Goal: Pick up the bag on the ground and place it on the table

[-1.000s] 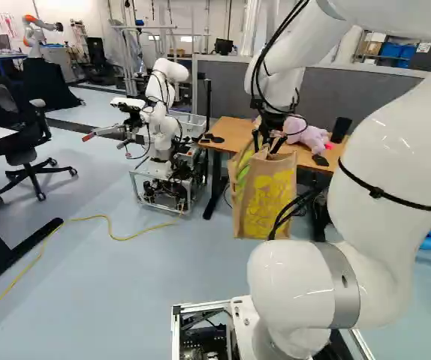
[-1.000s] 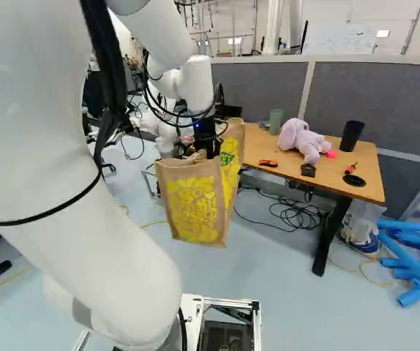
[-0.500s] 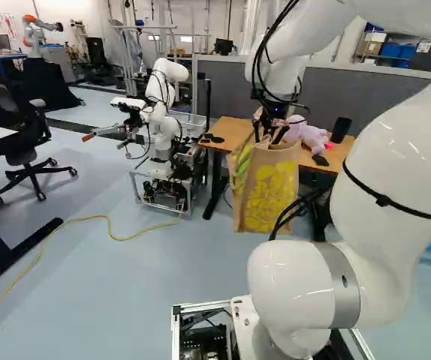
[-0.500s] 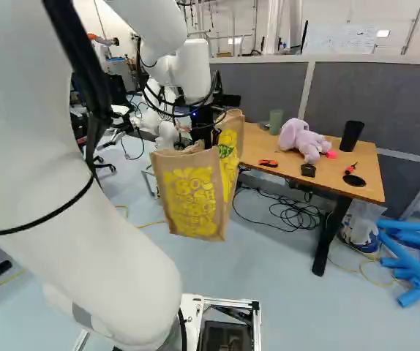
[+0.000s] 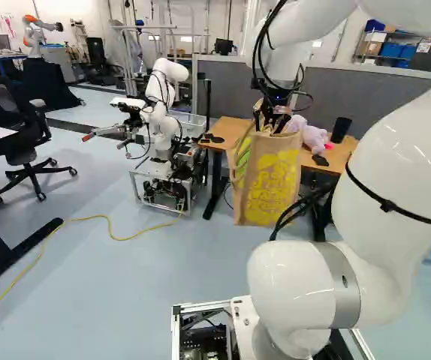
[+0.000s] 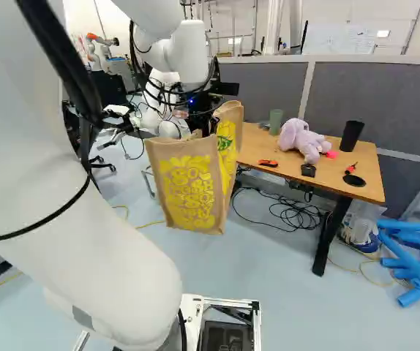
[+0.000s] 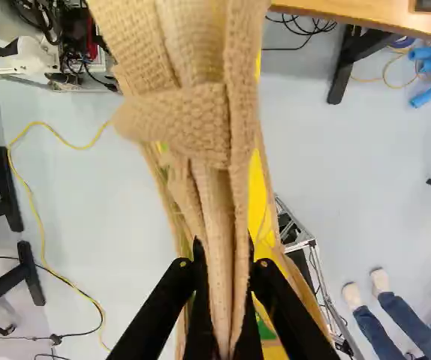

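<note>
Hanging near the table (image 6: 347, 187), the bag (image 6: 189, 191), handles (image 7: 219, 255) pinched in the nearly closed gripper (image 5: 268, 130).

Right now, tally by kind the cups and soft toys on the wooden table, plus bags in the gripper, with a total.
Cups: 2, a green cup and a black cup
Soft toys: 1, a lilac plush
Bags: 1, the tan bag in the gripper
Total: 4

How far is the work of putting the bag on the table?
Done: the gripper is shut on the bag by its handle fabric; the bag seems off the floor.
In hand: it hangs short of the table.
Left: bring it over, lower it, release.
</note>
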You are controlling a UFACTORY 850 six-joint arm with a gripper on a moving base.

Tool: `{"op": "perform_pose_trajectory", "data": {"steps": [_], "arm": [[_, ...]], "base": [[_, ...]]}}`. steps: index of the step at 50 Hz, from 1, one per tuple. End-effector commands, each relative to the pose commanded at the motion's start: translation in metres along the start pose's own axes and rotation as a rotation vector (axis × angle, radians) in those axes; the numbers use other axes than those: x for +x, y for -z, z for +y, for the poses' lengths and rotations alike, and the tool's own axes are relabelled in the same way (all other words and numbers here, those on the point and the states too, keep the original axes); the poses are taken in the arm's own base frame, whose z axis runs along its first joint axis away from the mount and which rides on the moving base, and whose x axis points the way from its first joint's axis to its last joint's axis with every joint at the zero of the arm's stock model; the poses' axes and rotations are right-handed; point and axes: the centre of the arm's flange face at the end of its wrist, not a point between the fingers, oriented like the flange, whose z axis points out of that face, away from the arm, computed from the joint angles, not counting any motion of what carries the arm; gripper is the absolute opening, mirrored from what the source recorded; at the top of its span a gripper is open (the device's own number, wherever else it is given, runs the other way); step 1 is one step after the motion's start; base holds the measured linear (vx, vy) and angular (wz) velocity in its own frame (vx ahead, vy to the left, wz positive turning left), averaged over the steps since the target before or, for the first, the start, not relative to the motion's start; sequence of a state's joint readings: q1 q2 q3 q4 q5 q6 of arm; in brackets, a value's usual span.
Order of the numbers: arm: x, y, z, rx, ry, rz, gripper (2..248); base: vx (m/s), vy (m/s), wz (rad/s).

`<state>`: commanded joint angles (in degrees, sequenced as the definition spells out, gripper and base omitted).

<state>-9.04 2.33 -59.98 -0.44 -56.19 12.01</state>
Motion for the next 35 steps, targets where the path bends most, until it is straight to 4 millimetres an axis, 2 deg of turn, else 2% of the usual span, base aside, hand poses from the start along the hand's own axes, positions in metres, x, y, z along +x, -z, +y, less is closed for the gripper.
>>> {"op": "perform_pose_trajectory", "data": {"steps": [35], "arm": [[0.007,0.052,-0.004,-0.002,0.005,-0.012,21]], "base": [[0.0,0.0,0.0]]}}
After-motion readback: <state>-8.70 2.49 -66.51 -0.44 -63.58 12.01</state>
